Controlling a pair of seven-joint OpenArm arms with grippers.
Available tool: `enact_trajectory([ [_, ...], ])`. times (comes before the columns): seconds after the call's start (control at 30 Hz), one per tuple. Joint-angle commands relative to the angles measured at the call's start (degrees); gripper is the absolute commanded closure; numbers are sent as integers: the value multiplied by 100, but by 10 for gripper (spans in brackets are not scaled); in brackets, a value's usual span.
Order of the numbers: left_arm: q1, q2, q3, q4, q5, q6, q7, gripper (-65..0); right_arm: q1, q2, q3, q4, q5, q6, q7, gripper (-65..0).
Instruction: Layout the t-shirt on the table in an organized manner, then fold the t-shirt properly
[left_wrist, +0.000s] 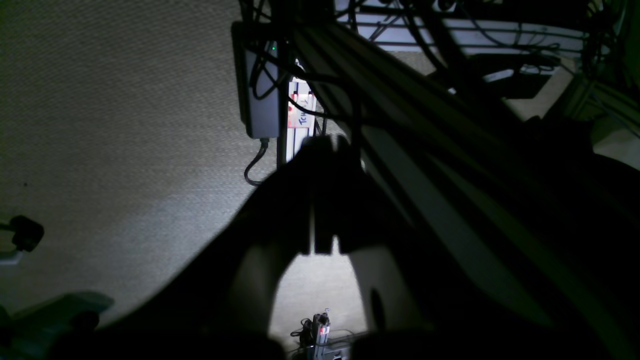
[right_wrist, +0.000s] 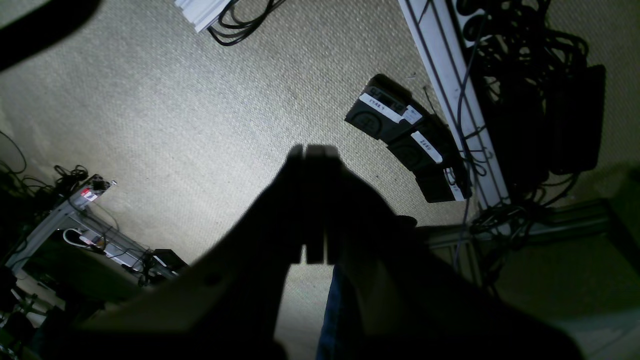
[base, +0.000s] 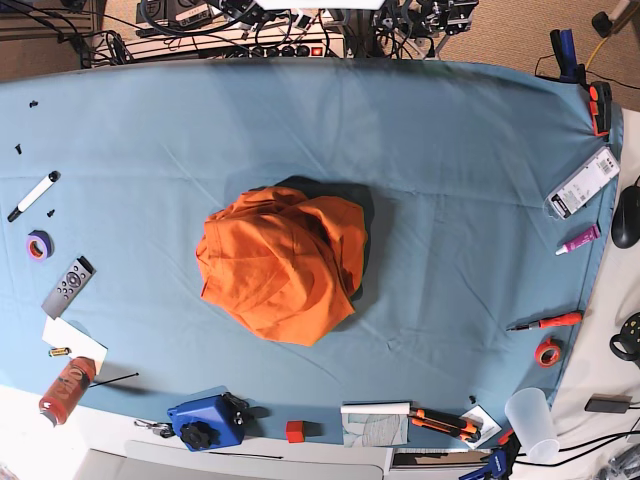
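Orange t-shirt (base: 282, 262) lies crumpled in heap at middle of table (base: 450, 200). Left gripper (left_wrist: 324, 145) closed, empty, hanging above carpet. Right gripper (right_wrist: 315, 150) closed, empty, also over carpet.

Orange t-shirt (base: 283, 263) — crumpled heap, mid blue-teal table (base: 450, 200), unfolded.

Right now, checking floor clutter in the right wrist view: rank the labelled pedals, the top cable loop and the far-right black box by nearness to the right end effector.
From the right end effector, as this view shows it:
1. labelled pedals, just to its right
2. cable loop, top edge, upper left
3. black box, far right
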Motion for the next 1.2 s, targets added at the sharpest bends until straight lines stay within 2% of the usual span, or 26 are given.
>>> enact_trajectory([
  [0.0, 17, 15, 7, 28, -35, -59, -24, 0, -15, -13, 11, 42, 31, 48, -22, 0],
  [0.9, 17, 13, 7, 28, -35, -61, -22, 0, -17, -13, 11, 42, 31, 48, -46, 0],
  [1.03, 50, -13, 7, 28, -33, -85, -20, 0, -48, -13, 11, 44, 31, 48, -387, 0],
  [1.17, 173, -166, 7, 28, -28, -466, -13, 0, -109, 26, 11, 42, 31, 48, -861, 0],
])
